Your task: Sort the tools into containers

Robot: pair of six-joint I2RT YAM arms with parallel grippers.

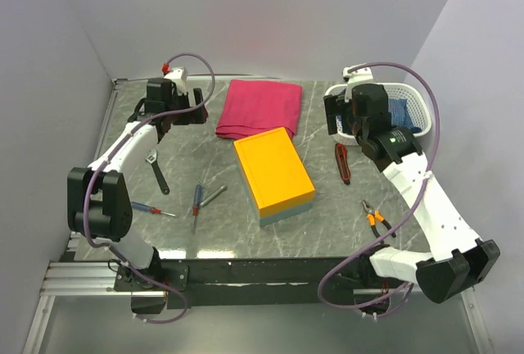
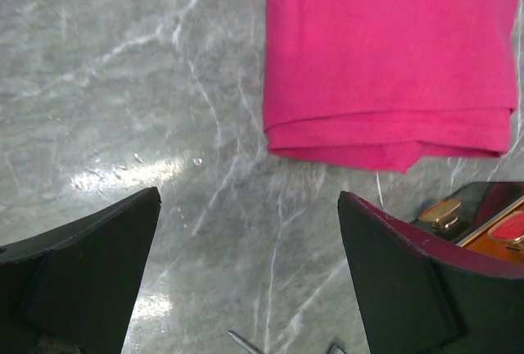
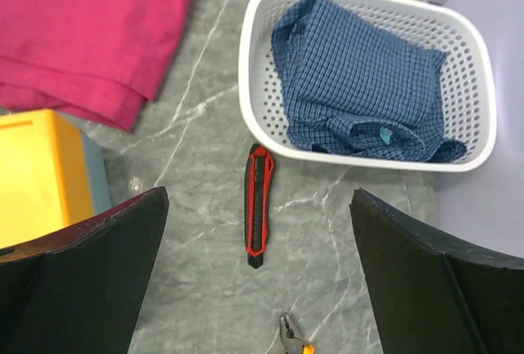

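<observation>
Toward the table's (image 1: 327, 231) left edge, from above, wrench (image 1: 157, 171) and screwdrivers (image 1: 196, 200) lay loose; pliers (image 1: 374, 217) by the right edge. Left wrist: left gripper (image 2: 250, 276), jaws spread, hung beside the pink cloth (image 2: 385, 59), which it might snag. Right wrist: right gripper (image 3: 258, 288), jaws spread, hung over the red-black tool (image 3: 259, 205); blue cloth (image 3: 352, 75) filling the basket (image 3: 473, 83) could crowd tools.

The grey marbled bench (image 1: 196, 145) carries a folded pink cloth (image 1: 260, 106) at the far middle; nearer, touching the cloth's edge, an orange-topped box (image 1: 273, 172); far right, a white slotted basket (image 3: 255, 83); near it a red-and-black utility knife (image 3: 256, 205); nearer still, orange-handled pliers (image 1: 375, 217); on the left, a dark adjustable wrench (image 1: 157, 170), a blue-handled screwdriver (image 1: 154, 209), a second blue-handled screwdriver (image 1: 196, 200) and, just beside that one, a thin grey tool (image 1: 214, 196).
</observation>
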